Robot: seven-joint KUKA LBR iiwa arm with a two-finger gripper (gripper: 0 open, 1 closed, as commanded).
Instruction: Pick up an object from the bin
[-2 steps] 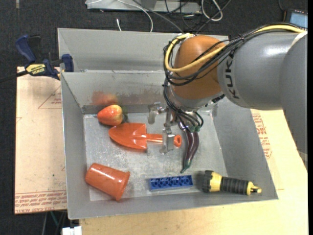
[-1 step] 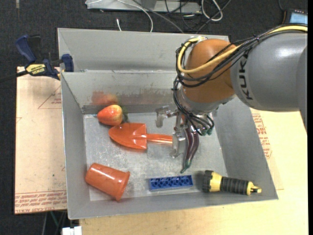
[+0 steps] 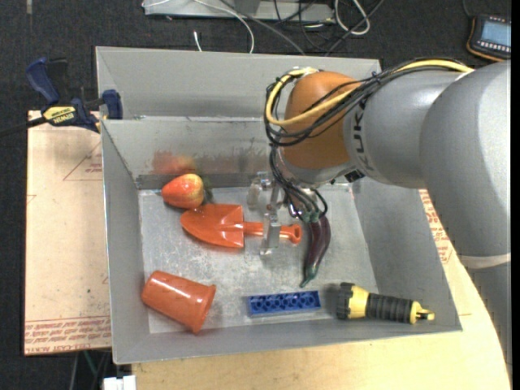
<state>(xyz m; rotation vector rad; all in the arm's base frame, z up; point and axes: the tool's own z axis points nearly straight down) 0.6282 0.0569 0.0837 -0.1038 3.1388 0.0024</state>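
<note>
My gripper [image 3: 269,246] hangs low in the middle of the bin, right at the thin handle of an orange toy shovel [image 3: 215,224], whose blade points left. A dark purple toy eggplant [image 3: 315,246] lies just to the gripper's right, partly under the arm's cables. Behind the shovel blade, near the back wall, sits a red-and-yellow toy fruit [image 3: 183,191].
An orange cup [image 3: 179,299] lies on its side at the front left. Along the front wall lie a blue studded brick [image 3: 284,304] and a yellow-and-black tool handle [image 3: 378,305]. The arm and its orange cover overhang the bin's back right.
</note>
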